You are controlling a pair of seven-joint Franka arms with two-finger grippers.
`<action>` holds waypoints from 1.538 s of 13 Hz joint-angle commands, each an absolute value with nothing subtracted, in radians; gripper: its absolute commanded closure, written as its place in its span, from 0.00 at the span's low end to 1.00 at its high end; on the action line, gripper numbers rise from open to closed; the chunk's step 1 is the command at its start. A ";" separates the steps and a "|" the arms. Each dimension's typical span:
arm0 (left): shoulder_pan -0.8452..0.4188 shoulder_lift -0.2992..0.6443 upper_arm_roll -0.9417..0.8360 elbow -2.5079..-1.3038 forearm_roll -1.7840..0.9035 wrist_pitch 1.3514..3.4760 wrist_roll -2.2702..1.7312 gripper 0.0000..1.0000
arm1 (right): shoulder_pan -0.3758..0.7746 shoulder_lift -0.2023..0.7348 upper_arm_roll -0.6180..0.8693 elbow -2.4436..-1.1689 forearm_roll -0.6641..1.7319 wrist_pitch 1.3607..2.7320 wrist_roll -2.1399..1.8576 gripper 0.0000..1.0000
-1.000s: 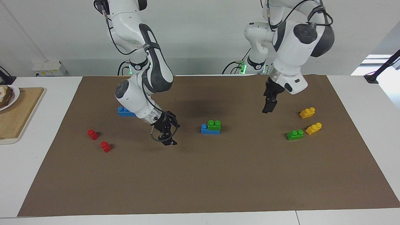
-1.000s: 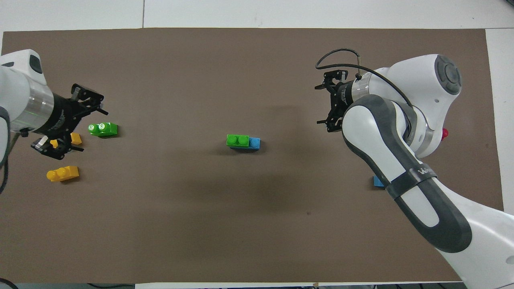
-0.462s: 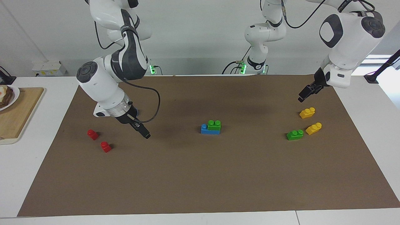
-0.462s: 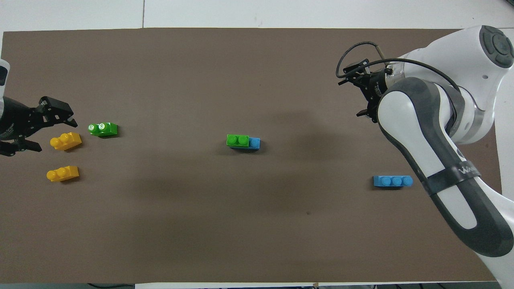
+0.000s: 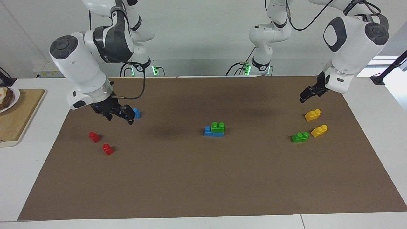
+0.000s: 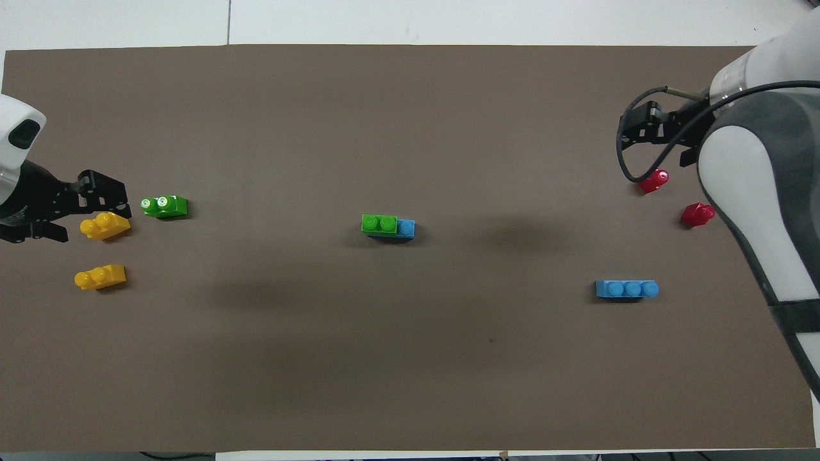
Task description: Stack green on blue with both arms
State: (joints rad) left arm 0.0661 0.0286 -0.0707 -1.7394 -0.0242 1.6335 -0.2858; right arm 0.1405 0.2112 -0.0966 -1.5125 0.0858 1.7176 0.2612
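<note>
counter point(image 5: 47, 111): mat holds stack | right claw point(image 5: 116, 113) near reds, fingers unclear | left claw point(image 5: 307, 94) above yellows, unclear | blue point(image 5: 213, 133) mid-mat carries green point(image 5: 218, 127) | spare green point(image 5: 300, 137): grip sides, lower level onto studs

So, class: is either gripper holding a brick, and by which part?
Neither. The left gripper and right gripper carry nothing; the green brick sits on the blue brick.

Both arms hang raised at their own ends of the table, the left gripper point(image 5: 307, 94) and right gripper point(image 5: 118, 113) empty.
</note>
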 commanded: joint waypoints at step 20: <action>0.012 0.061 -0.064 -1.609 -0.002 1.543 -0.163 0.00 | 0.048 0.025 -0.089 -1.531 0.000 1.525 0.057 0.01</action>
State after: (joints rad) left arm 0.0171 0.0291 -0.0734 -1.6716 -0.0226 1.5900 -0.2133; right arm 0.0599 0.0346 -0.0942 -1.5275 0.0131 1.5245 0.0717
